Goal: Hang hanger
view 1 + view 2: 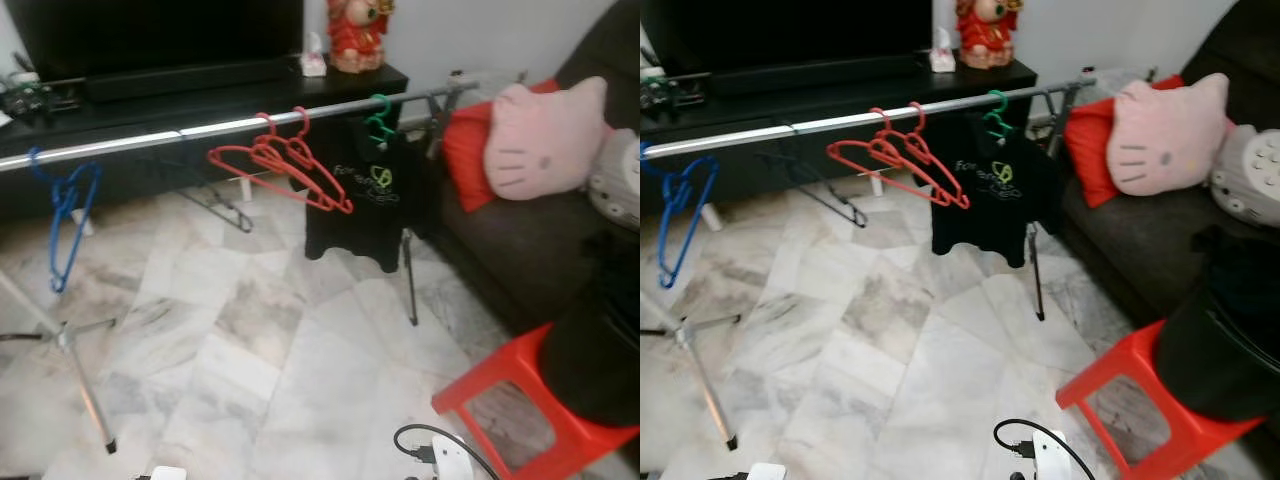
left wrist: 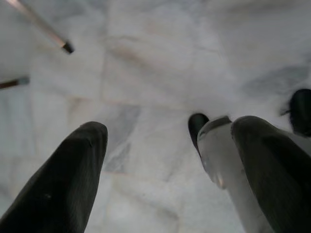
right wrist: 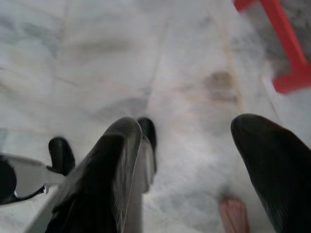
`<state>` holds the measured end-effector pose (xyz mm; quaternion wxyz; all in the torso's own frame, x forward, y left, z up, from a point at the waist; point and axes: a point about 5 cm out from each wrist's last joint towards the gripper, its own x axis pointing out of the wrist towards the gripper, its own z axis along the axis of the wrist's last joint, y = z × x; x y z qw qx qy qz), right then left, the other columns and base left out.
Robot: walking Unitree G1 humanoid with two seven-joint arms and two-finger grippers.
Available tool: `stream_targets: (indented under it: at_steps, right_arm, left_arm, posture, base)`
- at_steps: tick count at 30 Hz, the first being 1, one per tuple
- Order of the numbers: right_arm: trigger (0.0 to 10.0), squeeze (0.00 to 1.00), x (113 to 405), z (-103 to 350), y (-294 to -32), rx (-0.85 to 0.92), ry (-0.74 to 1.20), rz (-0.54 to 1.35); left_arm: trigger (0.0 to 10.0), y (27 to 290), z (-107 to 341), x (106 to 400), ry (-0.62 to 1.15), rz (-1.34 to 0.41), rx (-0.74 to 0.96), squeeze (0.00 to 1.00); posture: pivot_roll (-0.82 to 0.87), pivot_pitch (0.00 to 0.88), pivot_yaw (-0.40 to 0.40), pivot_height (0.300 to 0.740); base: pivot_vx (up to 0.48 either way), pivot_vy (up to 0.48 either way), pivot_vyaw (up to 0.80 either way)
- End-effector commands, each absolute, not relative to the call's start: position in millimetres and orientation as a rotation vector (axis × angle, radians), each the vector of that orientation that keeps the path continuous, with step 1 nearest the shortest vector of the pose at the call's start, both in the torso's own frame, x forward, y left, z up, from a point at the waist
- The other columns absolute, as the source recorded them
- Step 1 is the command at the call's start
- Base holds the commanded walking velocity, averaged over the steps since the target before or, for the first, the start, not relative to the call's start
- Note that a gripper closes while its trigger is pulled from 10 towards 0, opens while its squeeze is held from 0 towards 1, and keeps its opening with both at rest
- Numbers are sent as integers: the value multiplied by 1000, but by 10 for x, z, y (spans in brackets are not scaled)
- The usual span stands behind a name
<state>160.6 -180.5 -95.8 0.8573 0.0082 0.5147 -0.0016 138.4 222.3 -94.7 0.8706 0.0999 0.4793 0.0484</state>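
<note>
A silver clothes rail [image 1: 220,125] crosses the room in front of me. On it hang a blue hanger [image 1: 62,215] at the left, two red hangers [image 1: 285,165] in the middle, and a green hanger [image 1: 379,118] carrying a black T-shirt [image 1: 362,205]. My left gripper [image 2: 167,160] hangs open over the marble floor with nothing between its fingers. My right gripper [image 3: 187,165] is also open and empty, pointing down at the floor.
A black TV cabinet [image 1: 200,100] stands behind the rail. A dark sofa [image 1: 520,250] with a pink cushion [image 1: 545,135] is at the right. A red plastic stool [image 1: 530,400] stands near my right side. The rail's tripod leg [image 1: 85,395] spreads at the left.
</note>
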Motion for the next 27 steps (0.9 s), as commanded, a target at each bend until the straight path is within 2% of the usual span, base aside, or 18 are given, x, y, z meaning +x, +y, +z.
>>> stream_targets:
  at_steps: [1, 7, 27]
  right_arm:
    - [10000, 0, 1586, -967, -1804, 16, 1091, -2]
    - [10000, 0, 1585, -967, -1805, 16, 1092, -2]
    - [10000, 0, 1593, -965, -1802, 15, 1092, 5]
  left_arm:
    - [10000, 2231, -971, 1321, 1032, 95, 225, 0]
    - [10000, 2228, -973, 1315, 1031, 104, 214, 0]
    - [10000, 2243, -969, 1321, 1031, 129, 187, 0]
  posture:
    - [-46, 22, -33, 740]
    - [-46, 21, -33, 740]
    - [-42, 22, -35, 740]
  base:
    - [0, -281, -738]
    - [0, -407, -735]
    - [0, 0, -732]
